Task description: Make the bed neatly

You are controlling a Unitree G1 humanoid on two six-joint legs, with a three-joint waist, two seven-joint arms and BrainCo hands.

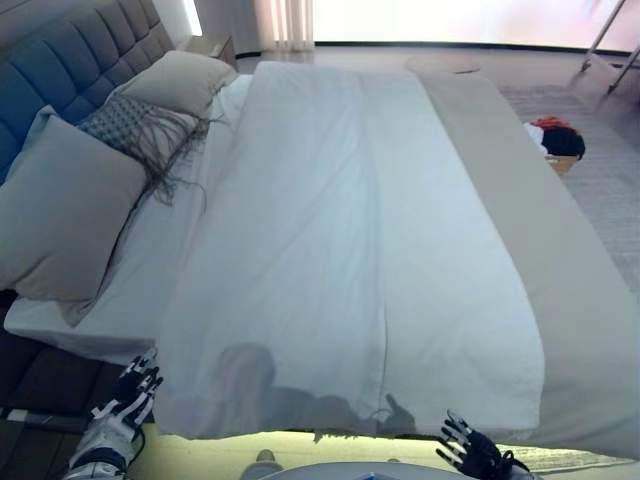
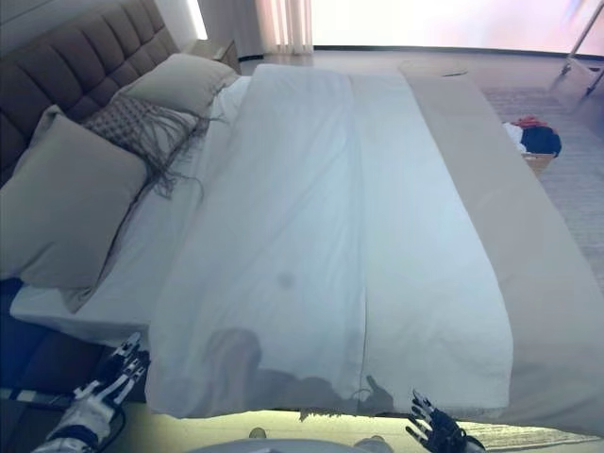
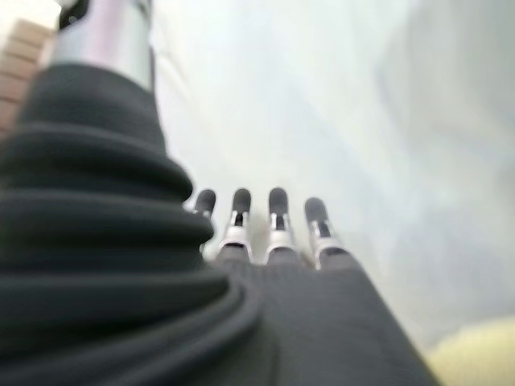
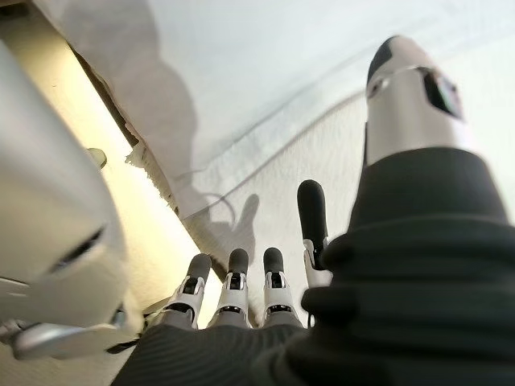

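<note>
A white duvet (image 1: pixel 340 250) lies spread flat over the bed, its near edge hanging over the bedside in front of me. A beige sheet (image 1: pixel 560 260) shows along the duvet's right side. Three pillows lean at the grey headboard (image 1: pixel 60 60) on the left: a large grey one (image 1: pixel 60 205), a fringed patterned one (image 1: pixel 140 130) and a beige one (image 1: pixel 180 80). My left hand (image 1: pixel 130 395) hangs open just off the duvet's near left corner, holding nothing. My right hand (image 1: pixel 470 450) is open below the duvet's near edge, fingers straight (image 4: pixel 233 277).
A basket with red and dark clothes (image 1: pixel 555 140) stands on the rug (image 1: pixel 600 170) beyond the bed's right side. A nightstand (image 1: pixel 215 45) sits at the far left by the headboard. Metal stand legs (image 1: pixel 610 45) are at the far right.
</note>
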